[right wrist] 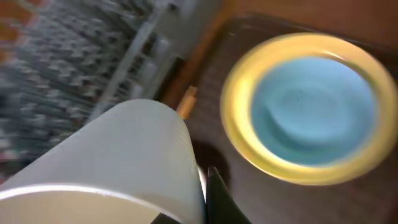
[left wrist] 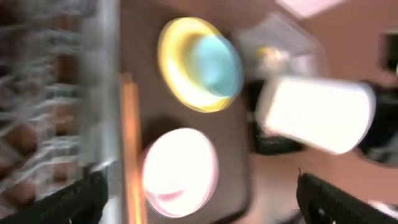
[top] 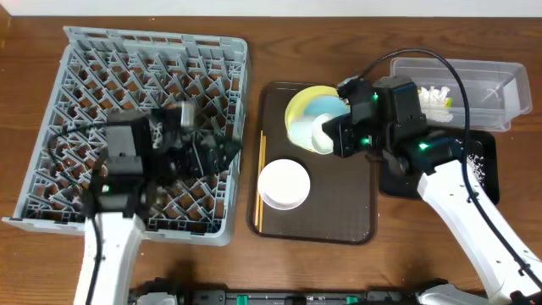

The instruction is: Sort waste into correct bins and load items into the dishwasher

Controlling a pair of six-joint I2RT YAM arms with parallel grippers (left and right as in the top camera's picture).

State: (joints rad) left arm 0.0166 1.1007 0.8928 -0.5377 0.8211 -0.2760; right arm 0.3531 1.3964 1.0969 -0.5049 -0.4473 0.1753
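Observation:
The grey dish rack [top: 76, 85] fills the left. My left gripper [top: 222, 152] hovers over its right edge, open and empty; in the left wrist view [left wrist: 199, 205] the white bowl [left wrist: 180, 171] shows ahead of it. The white bowl [top: 284, 185] sits on the brown serving tray [top: 347, 212]. The pale-yellow plate [top: 298, 103] holds the light-blue bowl [top: 326, 108]. My right gripper [top: 334, 135] is shut on a white cup [top: 320, 134] over the tray, next to the plate [right wrist: 236, 106]. The cup [right wrist: 112, 162] fills the right wrist view's lower left.
The clear tub [top: 500, 85] at the back right holds white paper [top: 436, 100] and a coloured wrapper. The black tray [top: 484, 165] with pale grains lies under my right arm. A wooden stick [top: 259, 182] lies along the serving tray's left edge.

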